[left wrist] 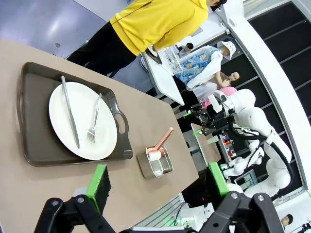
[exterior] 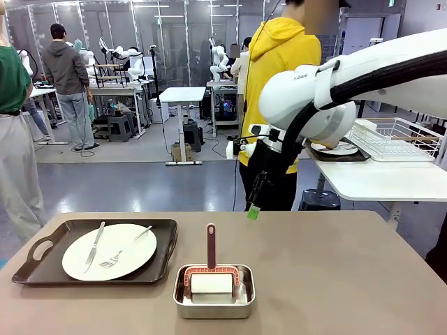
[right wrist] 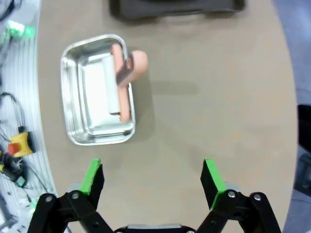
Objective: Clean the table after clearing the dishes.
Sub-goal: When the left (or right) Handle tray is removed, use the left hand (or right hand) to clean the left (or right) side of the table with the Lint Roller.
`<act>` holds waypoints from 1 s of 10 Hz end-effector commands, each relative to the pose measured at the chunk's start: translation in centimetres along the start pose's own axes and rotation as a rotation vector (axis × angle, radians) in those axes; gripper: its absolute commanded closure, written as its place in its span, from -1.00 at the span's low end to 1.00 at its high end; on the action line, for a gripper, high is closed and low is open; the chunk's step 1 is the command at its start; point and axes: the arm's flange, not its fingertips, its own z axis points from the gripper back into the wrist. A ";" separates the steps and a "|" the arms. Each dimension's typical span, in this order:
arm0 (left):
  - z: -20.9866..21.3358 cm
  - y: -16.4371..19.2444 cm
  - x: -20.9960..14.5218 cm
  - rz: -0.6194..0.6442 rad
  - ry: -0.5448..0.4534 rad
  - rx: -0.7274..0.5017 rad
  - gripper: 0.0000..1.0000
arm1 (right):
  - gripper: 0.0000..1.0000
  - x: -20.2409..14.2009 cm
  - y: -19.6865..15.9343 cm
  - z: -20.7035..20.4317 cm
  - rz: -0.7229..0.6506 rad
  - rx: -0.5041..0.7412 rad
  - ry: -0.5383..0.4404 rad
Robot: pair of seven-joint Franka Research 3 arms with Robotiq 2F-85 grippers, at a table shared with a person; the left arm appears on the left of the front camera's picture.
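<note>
On the taupe table (exterior: 335, 272), at the back left, a dark brown tray (exterior: 42, 262) holds a white plate (exterior: 133, 258) with a knife (exterior: 95, 246) and a fork (exterior: 124, 250). A second plate (exterior: 340, 149) lies on a dark tray on the white side table at the right. My right gripper (exterior: 255, 202) hangs above the table's far middle. In its wrist view the right gripper (right wrist: 151, 175) is open and holds nothing. The left gripper (left wrist: 158, 179) is also open and hovers high, looking down on the tray (left wrist: 34, 116) and plate (left wrist: 82, 111).
A small steel pan (exterior: 213, 307) with a pink-handled scrubber (exterior: 211, 246) stands at the front middle, also in the wrist views as pan (right wrist: 92, 111) and pan (left wrist: 146, 170). A wire rack (exterior: 394, 139) sits on the side table. A person in a yellow hoodie (exterior: 279, 49) stands behind.
</note>
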 end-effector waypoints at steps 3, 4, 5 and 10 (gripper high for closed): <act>0.3 -0.2 0.1 -0.005 -0.004 -0.005 -1.00 | -1.00 5.2 -3.1 -2.4 0.164 0.112 0.125; 0.3 -0.2 0.1 -0.005 -0.004 -0.005 -1.00 | -1.00 6.3 -3.5 -3.7 0.185 0.137 0.153; 0.3 -0.2 0.1 -0.005 -0.004 -0.005 -1.00 | -1.00 7.1 -3.6 -4.7 0.194 0.161 0.162; 0.3 -0.2 0.1 -0.005 -0.004 -0.005 -1.00 | -1.00 9.7 -1.5 -8.8 0.205 0.190 0.242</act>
